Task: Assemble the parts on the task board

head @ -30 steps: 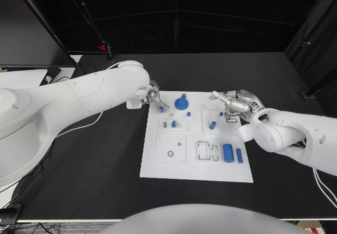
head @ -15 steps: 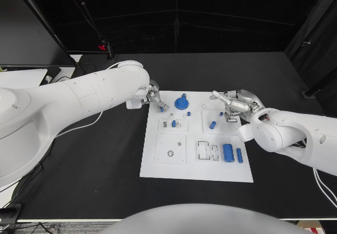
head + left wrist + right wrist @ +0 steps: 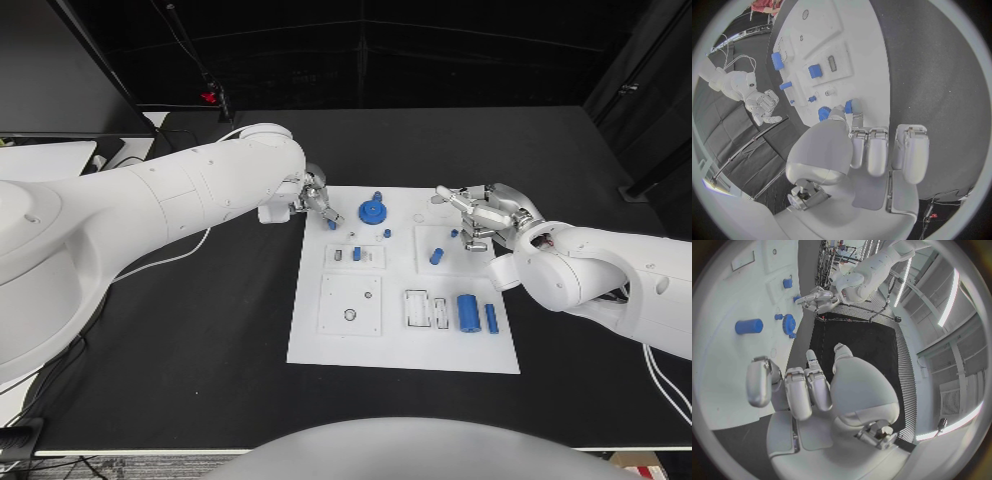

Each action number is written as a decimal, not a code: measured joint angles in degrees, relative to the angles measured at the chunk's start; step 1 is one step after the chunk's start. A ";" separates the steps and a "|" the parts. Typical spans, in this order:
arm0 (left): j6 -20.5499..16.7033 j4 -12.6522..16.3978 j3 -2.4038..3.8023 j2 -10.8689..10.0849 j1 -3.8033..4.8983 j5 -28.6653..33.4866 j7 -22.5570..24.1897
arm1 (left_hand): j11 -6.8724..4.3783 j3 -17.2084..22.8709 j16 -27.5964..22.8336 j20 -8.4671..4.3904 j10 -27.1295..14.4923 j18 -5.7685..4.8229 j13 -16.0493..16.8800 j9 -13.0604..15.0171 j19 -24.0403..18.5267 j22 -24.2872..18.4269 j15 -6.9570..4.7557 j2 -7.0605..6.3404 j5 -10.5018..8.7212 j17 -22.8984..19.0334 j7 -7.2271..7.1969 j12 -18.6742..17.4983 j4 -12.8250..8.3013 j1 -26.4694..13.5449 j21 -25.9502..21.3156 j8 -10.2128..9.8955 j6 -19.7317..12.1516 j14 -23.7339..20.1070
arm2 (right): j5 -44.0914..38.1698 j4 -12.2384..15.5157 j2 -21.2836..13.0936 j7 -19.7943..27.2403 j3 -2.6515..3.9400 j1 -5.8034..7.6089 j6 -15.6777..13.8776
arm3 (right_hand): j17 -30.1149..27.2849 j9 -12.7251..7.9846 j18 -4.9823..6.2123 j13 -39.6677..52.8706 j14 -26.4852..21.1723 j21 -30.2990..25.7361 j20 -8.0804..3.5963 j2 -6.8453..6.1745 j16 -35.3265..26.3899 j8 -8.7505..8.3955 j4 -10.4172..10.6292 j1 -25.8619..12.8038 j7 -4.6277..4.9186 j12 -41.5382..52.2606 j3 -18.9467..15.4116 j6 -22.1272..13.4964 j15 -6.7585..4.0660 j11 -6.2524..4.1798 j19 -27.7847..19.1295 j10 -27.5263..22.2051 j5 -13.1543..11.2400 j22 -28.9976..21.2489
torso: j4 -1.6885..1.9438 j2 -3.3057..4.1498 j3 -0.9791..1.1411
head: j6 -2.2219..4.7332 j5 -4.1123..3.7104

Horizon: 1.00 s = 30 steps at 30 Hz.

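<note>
1. A small blue part is pinched at the fingertips of the left hand, with the other fingers held curled and close together, at the far left corner of the task board.
2. Just beyond those fingertips, a blue gear-shaped part is seen standing on the board, with a small blue peg just behind it.
3. The right hand is held over the board's far right edge, empty.
4. Just below the right fingers, a small blue piece and a short blue cylinder are seen in a raised square block.
5. Between the two hands, a small block carries a blue insert.
6. Nearer the robot, a large blue cylinder and a thin blue bar lie beside a slotted white holder.
7. A square recessed plate with an oval hole is set to the left of that holder.
</note>
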 measured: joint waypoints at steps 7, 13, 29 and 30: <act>0.09 -0.10 0.00 0.02 -0.02 0.59 0.27 | 0.02 3.00 0.00 -0.40 0.02 0.00 -0.01 -0.45 -0.01 0.00 0.05 -1.98 0.96 0.00 0.00 -0.08 -0.81 2.85 0.00 -0.45 0.00 0.12 | -0.03 -0.06 0.00 -0.10 0.00 0.00 -0.01 | 0.00 0.00 0.00 0.00 0.00 0.00 0.00 0.00 0.00 0.00 0.00 0.00 0.00 0.00 0.00 0.00 0.00 0.00 0.00 0.00 0.28 0.00 | 0.00 0.00 0.00 | -0.02 -0.04; 0.08 -0.15 0.00 -0.02 -0.02 0.88 0.57 | 0.09 4.34 0.00 -0.42 0.09 0.01 -0.03 -0.74 0.01 0.00 -0.03 -3.55 0.95 0.00 0.02 -0.09 -1.04 5.07 0.00 -0.67 0.00 0.22 | -0.04 -0.10 0.01 -0.18 0.00 0.00 -0.03 | -0.01 0.02 0.00 0.00 0.00 0.00 0.00 0.23 0.00 0.00 0.00 0.23 0.00 0.00 0.00 0.00 0.00 0.00 0.00 0.00 0.29 0.00 | 0.00 0.00 0.00 | -0.14 -0.13; -1.92 1.34 0.00 -1.46 -0.03 1.11 2.31 | 0.11 6.31 0.00 -0.41 0.11 0.00 -0.21 -0.90 0.01 -0.01 0.06 -4.93 0.94 0.00 -0.19 -0.08 -0.65 6.90 0.00 -0.95 1.27 0.30 | -0.06 -0.30 0.05 -0.30 0.00 0.00 -0.03 | -0.01 0.03 0.00 0.00 0.00 0.00 0.00 0.23 0.00 0.00 0.00 0.23 0.00 0.00 0.00 0.01 0.00 0.00 0.00 0.00 0.53 0.00 | 0.04 0.00 -0.01 | -0.35 -0.10; -2.20 1.73 0.00 -1.73 -0.03 1.11 2.48 | 0.11 6.43 0.00 -0.41 0.11 0.00 -0.21 -0.90 0.01 -0.01 0.06 -4.94 0.94 0.00 -0.19 -0.08 -0.58 6.90 0.00 -0.85 1.27 0.30 | -0.06 -0.30 0.04 -0.30 0.00 0.00 -0.03 | -0.01 0.03 0.00 0.00 0.00 0.00 0.00 0.23 0.00 0.00 0.00 0.23 0.00 0.00 0.00 0.00 0.00 0.00 0.00 0.00 0.53 0.00 | 0.05 0.00 -0.01 | -0.37 -0.10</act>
